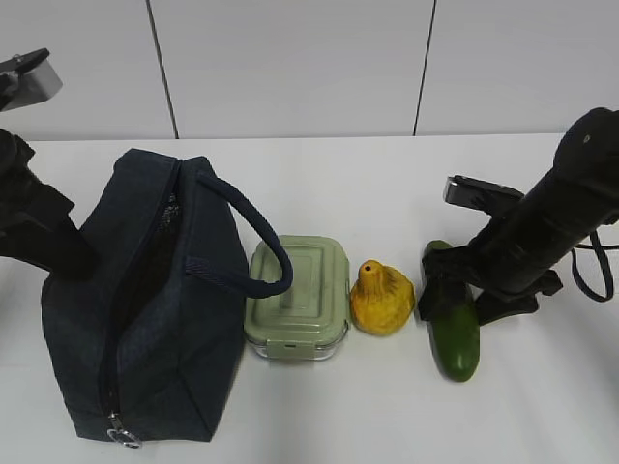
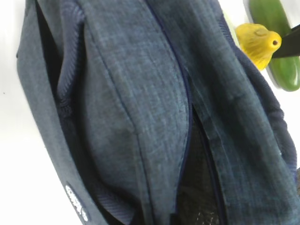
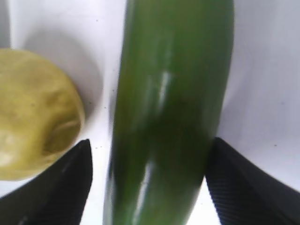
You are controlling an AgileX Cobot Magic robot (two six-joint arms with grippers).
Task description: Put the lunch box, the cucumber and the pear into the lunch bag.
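Nothing is packed yet: all three items are seen outside the bag [image 1: 126, 319], on the bench [image 1: 387, 193].

The bag lies at the left of the bench with its zipper open along the top; a dark gap is visible in the left wrist view. The box [image 1: 298, 298] sits just right of the bag, with a handle loop draped over its left edge. The pear [image 1: 381, 298] stands just right of the box. The cucumber [image 1: 453, 324] lies right of the pear, near it but apart.

Right gripper [image 3: 150, 187]: jaws are spread either side of the cucumber, one finger between cucumber and pear; contact cannot be confirmed, so no grip is claimed. Judged step: the cucumber pick is being set up.

Left gripper: jaws are seen at the bag's left side; they are taken as pressed together. The left arm [image 1: 39, 227] is placed at the bag's far left side; whether fabric is pinched cannot be told.

Left to do: cucumber, pear and box are all to be put in.

Count: 1 bag, 1 box, 1 pear, 1 cucumber, 2 arms.
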